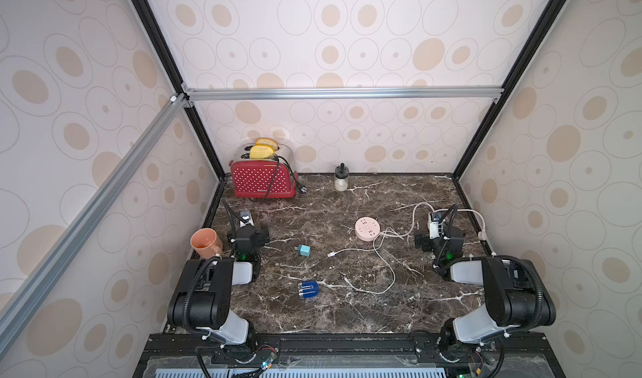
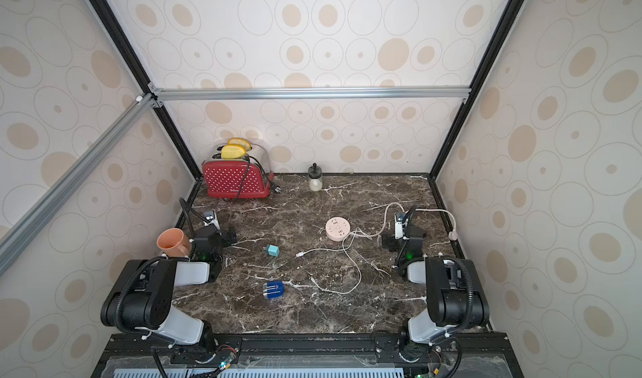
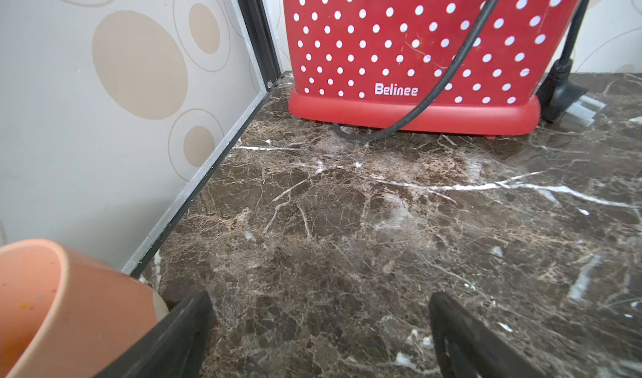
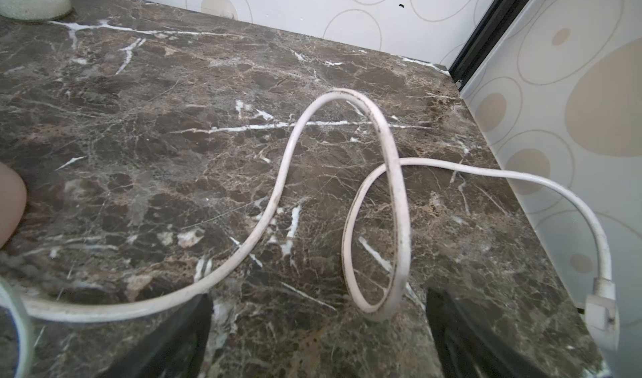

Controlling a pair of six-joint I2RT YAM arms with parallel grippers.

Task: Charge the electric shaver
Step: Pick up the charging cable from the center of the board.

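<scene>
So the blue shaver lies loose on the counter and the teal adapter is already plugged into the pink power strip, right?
Not quite. The teal adapter is not plugged in: it lies alone on the counter, apart from the pink power strip, as both top views show. The blue shaver does lie loose.

The mug point(image 3: 59, 306) and the far-left toaster point(image 3: 399, 46) are cut off by the left wrist picture's edges. Only slivers of the jar point(image 4: 31, 1) and strip point(image 4: 10, 199) are shown in the right wrist view. Fine detail on the shaver point(image 1: 307, 289) is too small to be told.

Cream oval-patterned walls point(image 1: 347, 46) — dark, white-veined marble tabletop point(image 1: 347, 313)
</scene>
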